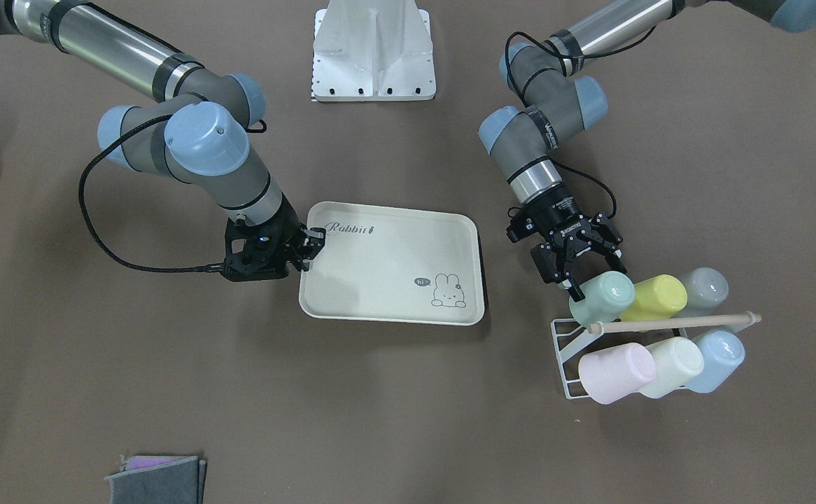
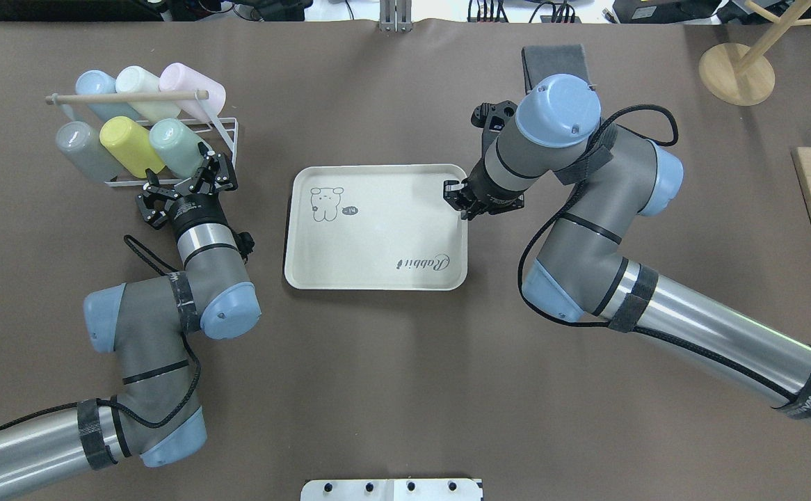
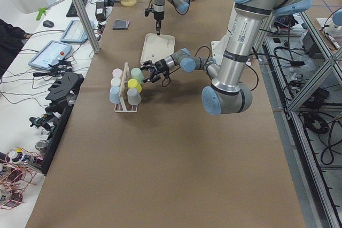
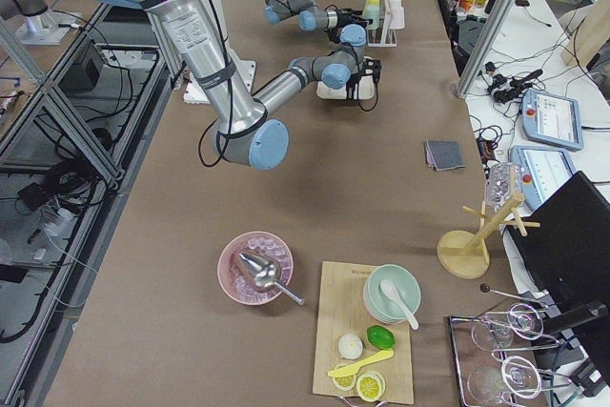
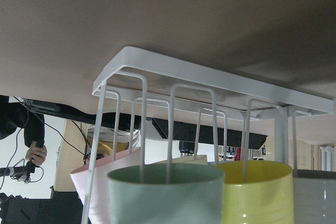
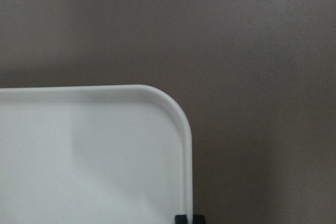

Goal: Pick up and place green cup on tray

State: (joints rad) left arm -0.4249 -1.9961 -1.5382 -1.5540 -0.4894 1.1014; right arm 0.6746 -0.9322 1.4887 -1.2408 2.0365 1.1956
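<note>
Brown desk (image 2: 405,390), mostly bare, with a white wire rack (image 1: 560,357) as the fixed point for everything here. Six cups lean on the rack in two rows, either side of a wooden rod (image 1: 674,322) along its top.

The green cup (image 1: 602,297) is the end cup of the rack's robot-side row, at the end nearest the tray (image 1: 394,318). It lies tilted. Its long axis runs up and away from the rack's middle toward the robot, so one end faces the left hand (image 1: 590,269).

That hand is spread wide and sits just off the rack on the robot side. Its fingertips are right at the cup, but I cannot tell whether they touch it, and nothing is gripped. The left arm is clearly the nearer one.

The right hand (image 2: 458,198) is well away from the rack, at the tray's far edge. It is drawn narrow, with its tips either side of the tray's rim, seemingly pinching it.

Room for moving, as I judge it:
- The yellow cup (image 1: 653,297) touches the green one on the side away from the tray, so one finger has a tight gap there.
- The tray side of the cup is open.
- The cup should draw off along its own axis, toward the robot and clear of the rod.
- Open desk lies between the rack and the tray, and the tray is empty.
</note>
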